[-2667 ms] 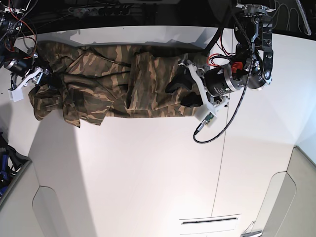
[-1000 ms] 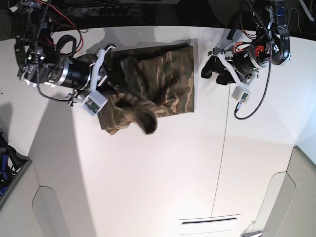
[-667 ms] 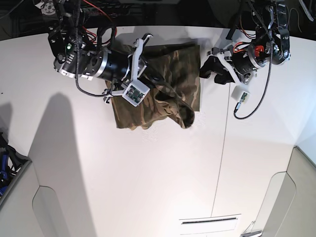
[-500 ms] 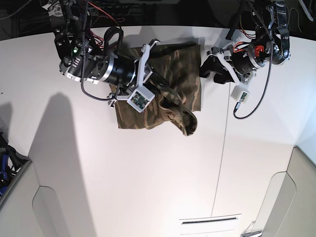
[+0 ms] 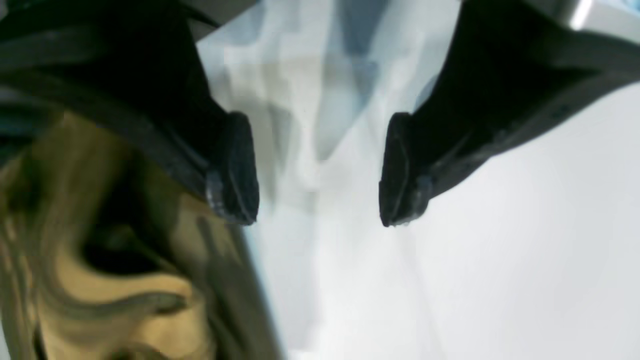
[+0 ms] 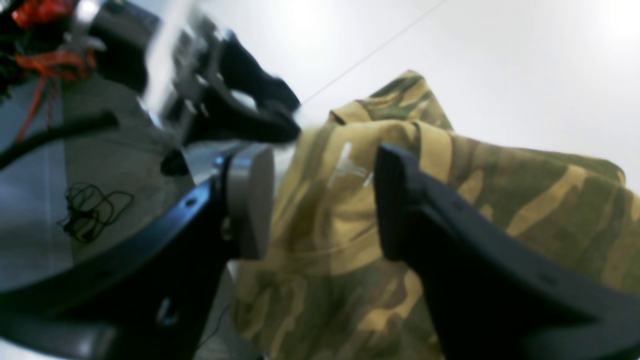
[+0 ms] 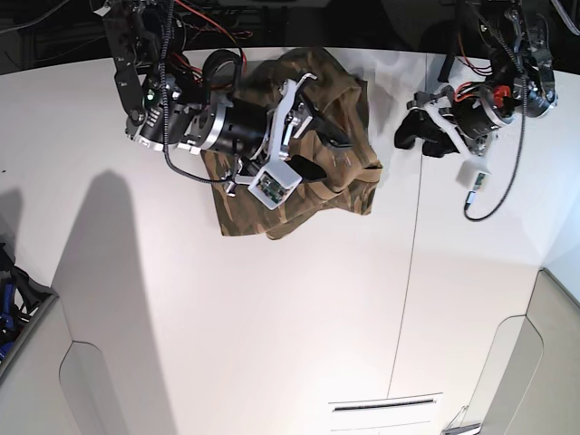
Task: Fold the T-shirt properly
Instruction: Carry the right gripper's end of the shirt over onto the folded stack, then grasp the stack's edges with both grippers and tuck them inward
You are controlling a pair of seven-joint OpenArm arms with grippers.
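In the base view, the T-shirt (image 7: 340, 136) is seen lying in a rumpled, partly folded bundle on the white table (image 7: 272, 326), toward its far edge. The right gripper (image 7: 317, 149) is placed over the cloth, while the left gripper (image 7: 419, 134) is kept just beside the bundle's edge, apart from it. A drooping corner is visible at the near right of the bundle.

In the left wrist view, the left gripper (image 5: 319, 170) is shown with its 2 jaws spread wide and nothing between them but bare table (image 5: 500, 250); the T-shirt (image 5: 115, 280) is seen only at the lower left, blurred.

In the right wrist view, the right gripper (image 6: 324, 200) is shown with its jaws parted and no cloth pinched; the T-shirt (image 6: 450, 210) lies beyond and beneath them. The left gripper (image 6: 265, 120) is glimpsed past the cloth's far edge.

It is judged that the loose top layer could slump or unfold once nothing is holding it, and that a jaw could snag a fold on withdrawal, dragging the stack askew.

The overall outline of the bundle is given only by the base view; the clear gap between each pair of jaws is given only by the wrist views
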